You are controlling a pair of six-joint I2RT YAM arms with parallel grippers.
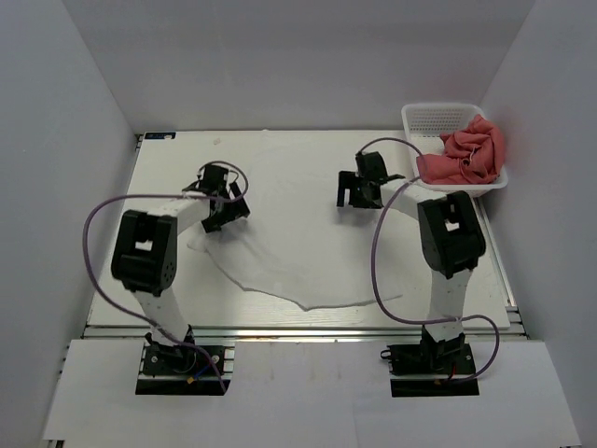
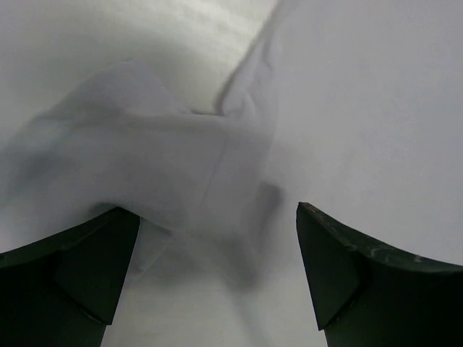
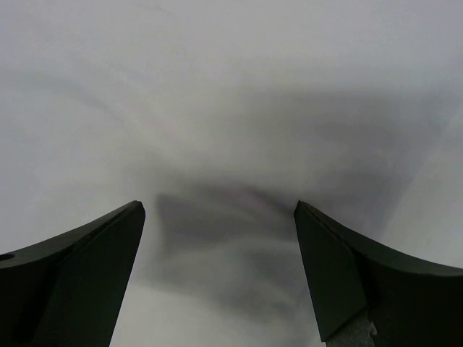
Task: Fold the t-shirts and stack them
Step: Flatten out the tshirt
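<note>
White t-shirt (image 1: 298, 243) lies spread and wrinkled across the middle of the table (image 1: 159, 168) in the top view, and the coral-pink t-shirts (image 1: 471, 154) sit bunched in the white basket (image 1: 434, 117) at upper right. Left gripper (image 1: 227, 217) is left of centre over the shirt's rumpled edge, jaws wide with nothing between them, a raised fold just ahead in its wrist view. Right gripper (image 1: 357, 199) is right of centre, jaws also wide and empty over smooth white cloth; whether either touches the fabric is hard to tell.
</note>
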